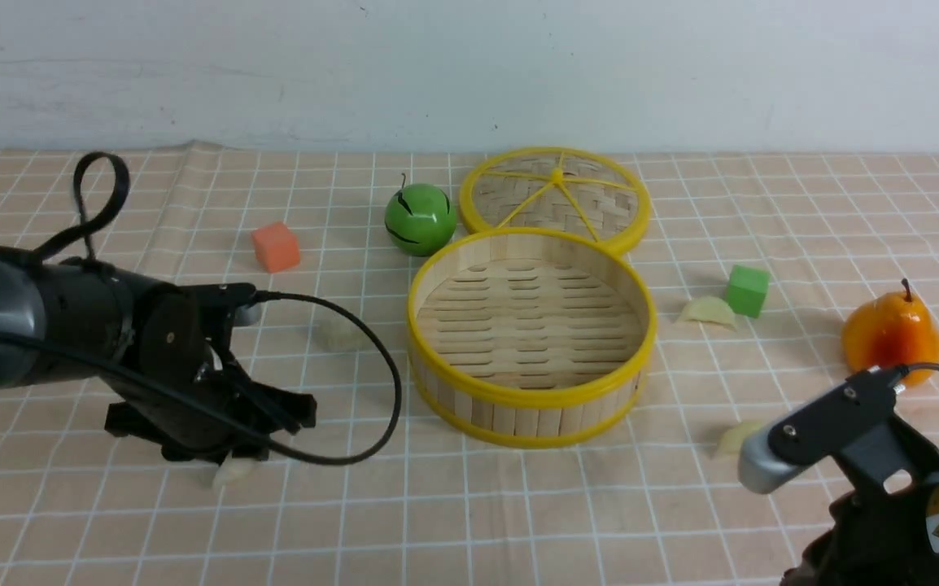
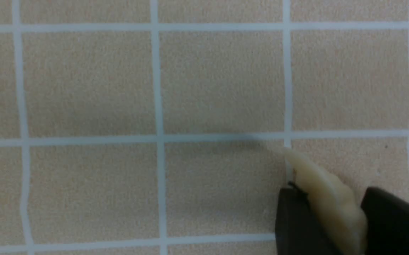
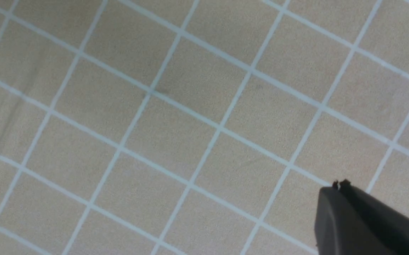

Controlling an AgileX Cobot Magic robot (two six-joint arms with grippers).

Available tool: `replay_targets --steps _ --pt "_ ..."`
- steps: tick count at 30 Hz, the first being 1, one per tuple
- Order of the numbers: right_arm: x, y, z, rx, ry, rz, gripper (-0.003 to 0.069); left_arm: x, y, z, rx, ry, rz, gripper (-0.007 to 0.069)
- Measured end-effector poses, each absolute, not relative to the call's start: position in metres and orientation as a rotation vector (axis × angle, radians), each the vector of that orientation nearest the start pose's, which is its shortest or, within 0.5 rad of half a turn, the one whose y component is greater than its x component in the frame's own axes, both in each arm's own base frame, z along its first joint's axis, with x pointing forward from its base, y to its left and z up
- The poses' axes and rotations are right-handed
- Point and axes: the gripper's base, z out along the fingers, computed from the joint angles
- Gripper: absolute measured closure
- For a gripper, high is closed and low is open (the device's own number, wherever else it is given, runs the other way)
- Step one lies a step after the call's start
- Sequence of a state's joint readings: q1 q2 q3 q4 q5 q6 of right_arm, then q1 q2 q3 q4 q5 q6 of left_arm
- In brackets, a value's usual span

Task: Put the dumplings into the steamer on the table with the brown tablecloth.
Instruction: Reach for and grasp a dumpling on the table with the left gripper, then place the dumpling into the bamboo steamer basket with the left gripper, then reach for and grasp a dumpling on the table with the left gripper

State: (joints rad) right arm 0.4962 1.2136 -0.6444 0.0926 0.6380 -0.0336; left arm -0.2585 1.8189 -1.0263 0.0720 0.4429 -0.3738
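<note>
The steamer point(image 1: 530, 397), a round bamboo basket with yellow rims, stands empty mid-table on the brown tablecloth point(image 1: 518, 521). Several pale dumplings lie on the cloth: one left of the steamer point(image 1: 339, 334), one by the green cube point(image 1: 709, 311), one near the right arm point(image 1: 736, 438), and one under my left gripper point(image 1: 233, 472). My left gripper point(image 2: 330, 193) is down at the cloth, jaws apart, straddling that dumpling point(image 2: 314, 180), which rests against one finger. My right gripper point(image 3: 339, 185) hovers shut over bare cloth, holding nothing.
The woven steamer lid point(image 1: 555, 199) lies flat behind the steamer, with a green ball point(image 1: 419, 218) beside it. An orange cube point(image 1: 276, 246) sits back left, a green cube point(image 1: 747, 290) to the right, and an orange pear point(image 1: 891, 334) at far right.
</note>
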Motion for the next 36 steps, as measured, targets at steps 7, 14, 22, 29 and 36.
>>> replay_targets --steps 7,14,22,29,36 --pt "0.184 0.105 0.224 -0.619 2.604 0.244 0.0655 0.351 -0.118 0.2 -0.008 2.707 -0.169 0.0439" --pt "0.188 0.107 0.226 -0.609 2.561 0.254 0.0648 0.369 -0.2 0.268 0.256 2.46 -0.345 0.0439" --pt "0.187 0.108 0.226 -0.603 2.562 0.272 0.0645 0.414 -0.245 0.213 0.265 2.614 -0.324 0.0439" --pt "0.187 0.108 0.226 -0.606 2.562 0.272 0.0639 0.419 -0.251 0.199 0.241 2.713 -0.315 0.0305" --pt "0.187 0.108 0.226 -0.606 2.562 0.272 0.0633 0.417 -0.245 0.237 0.271 2.696 -0.246 0.0181"
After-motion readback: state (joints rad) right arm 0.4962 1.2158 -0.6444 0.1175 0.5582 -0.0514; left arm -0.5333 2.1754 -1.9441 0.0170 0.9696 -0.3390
